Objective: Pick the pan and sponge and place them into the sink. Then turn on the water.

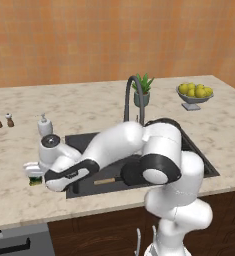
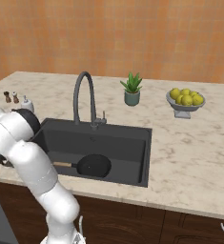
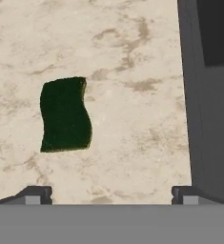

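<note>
Green, wavy-edged rectangular sponge (image 3: pixel 65 115) is lying flat on the beige marbled counter (image 3: pixel 132 57), just left of the dark grey recessed sink (image 2: pixel 132 143). Hovering above it, the hand (image 3: pixel 111 194) is gaping fully, gripping nothing. Inside the basin, the small black wooden-handled frying pan (image 2: pixel 92 165) is resting.

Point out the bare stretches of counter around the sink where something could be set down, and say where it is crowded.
Widest bare patch: counter right of the sink, in front of the fruit bowl and plant. Another lies behind the faucet. Left of the sink is crowded: the sponge, soap dispenser, shakers and the open gripper. The pan takes the basin's front.
</note>
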